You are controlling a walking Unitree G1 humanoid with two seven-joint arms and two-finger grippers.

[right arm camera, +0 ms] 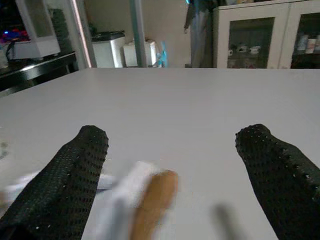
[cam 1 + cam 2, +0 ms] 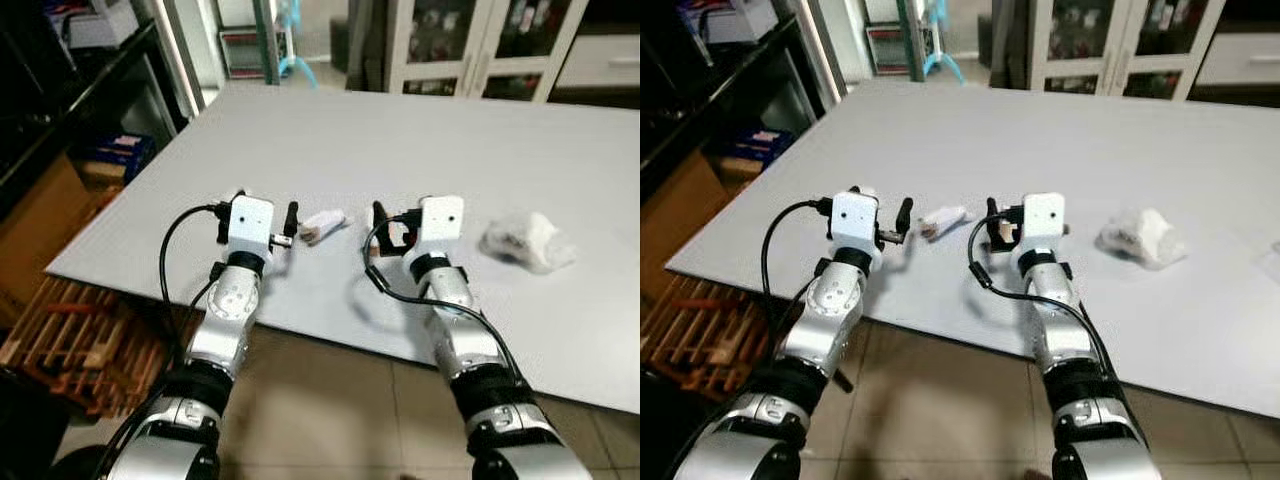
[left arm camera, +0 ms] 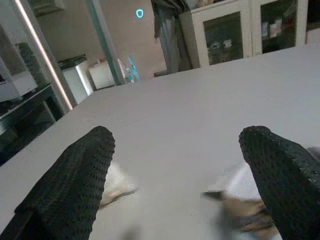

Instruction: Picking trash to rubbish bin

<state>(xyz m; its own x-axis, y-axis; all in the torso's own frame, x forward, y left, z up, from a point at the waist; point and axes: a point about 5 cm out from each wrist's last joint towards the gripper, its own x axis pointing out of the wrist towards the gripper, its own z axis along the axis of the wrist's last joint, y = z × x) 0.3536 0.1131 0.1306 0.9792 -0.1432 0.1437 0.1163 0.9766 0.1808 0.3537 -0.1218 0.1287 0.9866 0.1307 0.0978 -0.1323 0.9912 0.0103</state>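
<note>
Both arms reach over the near edge of a pale grey table (image 2: 400,140). My left gripper (image 2: 257,215) hovers low over the table, open. A small white and tan scrap (image 2: 322,226) lies just right of its right finger and appears blurred in the left wrist view as the scrap (image 3: 242,210). A tiny white bit (image 3: 116,181) lies by the other finger. My right gripper (image 2: 408,222) is open too. A blurred white and brown piece (image 1: 147,200) lies between its fingers, nearer the left one. A crumpled white wad (image 2: 527,240) sits further right.
The table's front edge (image 2: 330,335) runs under my forearms, above tiled floor. A wooden pallet (image 2: 75,340), a cardboard box and dark shelves stand to the left. White glass-door cabinets (image 2: 470,45) line the back wall.
</note>
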